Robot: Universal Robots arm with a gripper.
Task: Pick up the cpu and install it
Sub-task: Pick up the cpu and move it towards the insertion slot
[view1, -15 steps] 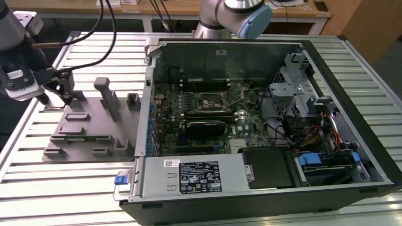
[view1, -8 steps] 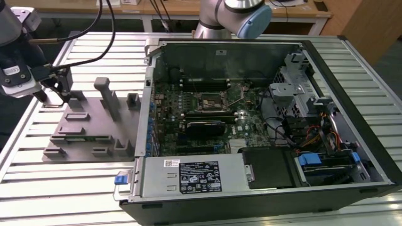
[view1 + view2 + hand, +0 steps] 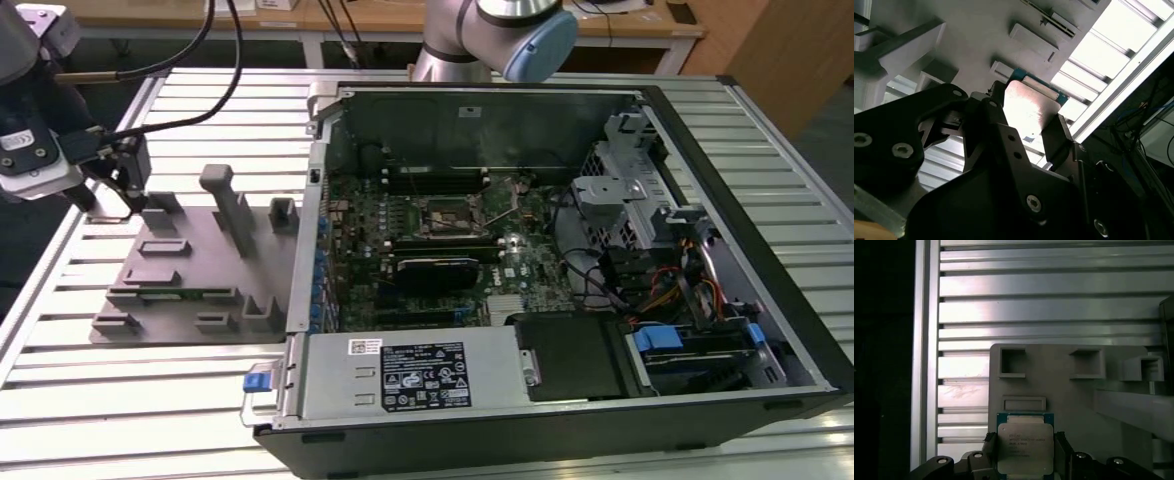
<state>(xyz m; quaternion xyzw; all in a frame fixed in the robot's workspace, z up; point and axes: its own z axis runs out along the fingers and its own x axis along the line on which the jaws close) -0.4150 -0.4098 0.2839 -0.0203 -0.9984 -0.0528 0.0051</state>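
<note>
Gripping the small square silver-topped cpu (image 3: 1025, 450) at the grey plastic holder tray (image 3: 1074, 395), the black pincer (image 3: 1025, 440) has yet to install it in the open black computer case (image 3: 467, 125).

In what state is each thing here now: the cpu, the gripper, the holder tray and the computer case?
cpu: metal top up, gripped on two opposite sides; it is lifted clear of the holder tray.
gripper: shut on the cpu, over a corner of the holder tray.
holder tray: lying flat beside the computer case.
computer case: lying on its side, panel off, inside open.
</note>
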